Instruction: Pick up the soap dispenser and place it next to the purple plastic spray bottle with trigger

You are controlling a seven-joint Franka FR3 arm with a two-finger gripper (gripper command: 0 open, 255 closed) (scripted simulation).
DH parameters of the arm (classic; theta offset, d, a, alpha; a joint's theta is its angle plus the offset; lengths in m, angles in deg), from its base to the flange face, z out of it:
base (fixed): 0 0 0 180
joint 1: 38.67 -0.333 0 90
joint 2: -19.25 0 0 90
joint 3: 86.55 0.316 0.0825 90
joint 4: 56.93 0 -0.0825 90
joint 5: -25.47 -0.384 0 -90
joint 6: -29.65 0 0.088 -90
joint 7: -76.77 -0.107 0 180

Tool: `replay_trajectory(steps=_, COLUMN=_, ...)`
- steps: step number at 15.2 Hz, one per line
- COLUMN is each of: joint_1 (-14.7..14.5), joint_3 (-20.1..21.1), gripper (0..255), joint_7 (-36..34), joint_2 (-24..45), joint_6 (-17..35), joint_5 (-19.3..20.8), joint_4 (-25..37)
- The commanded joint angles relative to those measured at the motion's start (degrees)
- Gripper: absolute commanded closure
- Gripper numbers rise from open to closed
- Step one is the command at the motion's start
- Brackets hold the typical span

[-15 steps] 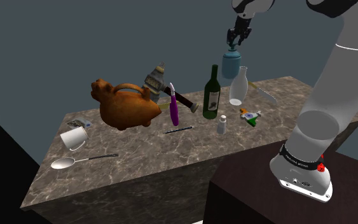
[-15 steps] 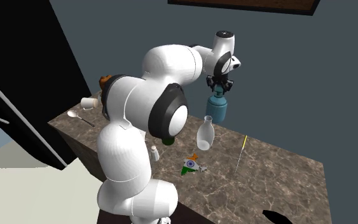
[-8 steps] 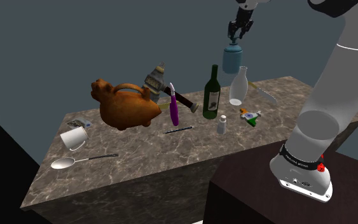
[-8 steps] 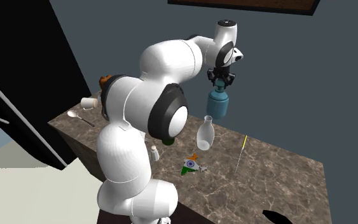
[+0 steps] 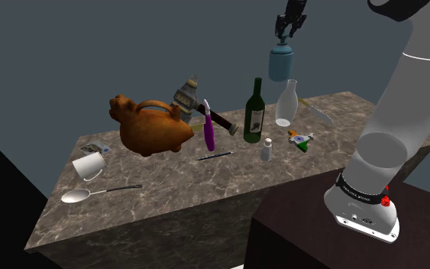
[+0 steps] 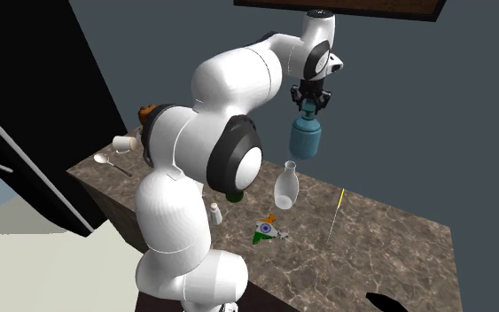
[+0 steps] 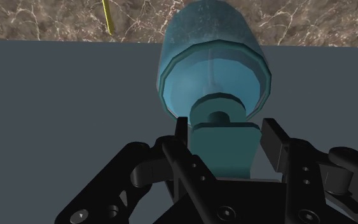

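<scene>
Above table (image 5: 176, 185): one hand (image 5: 284, 37) clasping one teal soap dispenser (image 5: 281, 65).

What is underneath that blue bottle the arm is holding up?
Nothing touches it: the soap dispenser hangs in the air from the gripper, with the marble table lower down. In the wrist view its own body covers the spot directly below.

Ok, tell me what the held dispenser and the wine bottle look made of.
The soap dispenser: teal, semi-gloss, faintly mottled; its rim looks slightly see-through, so plastic or tinted glass. The wine bottle: dark green, glossy with a paper-like label, probably glass.
</scene>
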Motion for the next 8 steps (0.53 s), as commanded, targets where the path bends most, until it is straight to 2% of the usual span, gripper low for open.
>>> replay_trajectory(steps=1, joint_1=0.0, joint_3=0.0, gripper=255, joint_7=-0.1, joint_2=0.1, joint_6=-1.7, joint_5=0.0, joint_4=1.8)
replay_trajectory(steps=8, joint_1=0.6, joint_3=-0.3, gripper=255, joint_7=0.2, joint_2=1.6, joint_6=-7.5, joint_5=-0.9, joint_4=9.0)
